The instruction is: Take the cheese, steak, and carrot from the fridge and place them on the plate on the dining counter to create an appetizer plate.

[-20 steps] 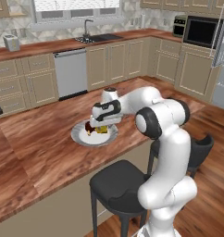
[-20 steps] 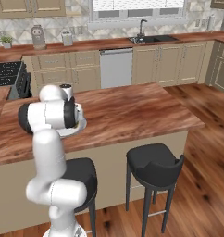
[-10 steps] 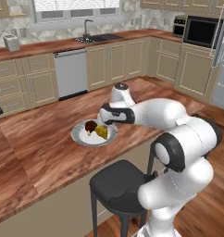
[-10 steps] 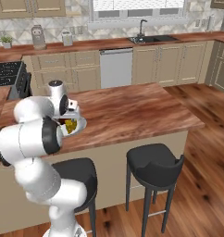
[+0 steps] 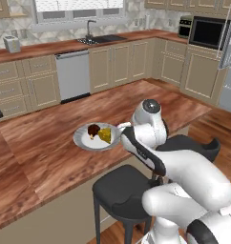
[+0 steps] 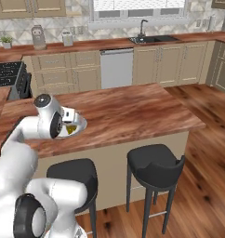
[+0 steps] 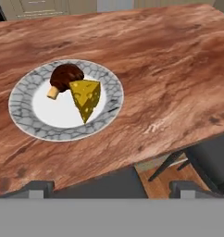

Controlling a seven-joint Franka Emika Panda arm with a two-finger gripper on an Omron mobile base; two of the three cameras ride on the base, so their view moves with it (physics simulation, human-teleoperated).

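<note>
The cheese and steak are seen touching on the plate, near the dining counter's front edge. Gripper jaws are spread, empty. The cheese is judged firm, light; its flat sides are best pinched.

On the reddish wood-grain bench sits the round marbled-rim plate, holding the yellow holed cheese wedge touching the dark brown steak beside it.
</note>
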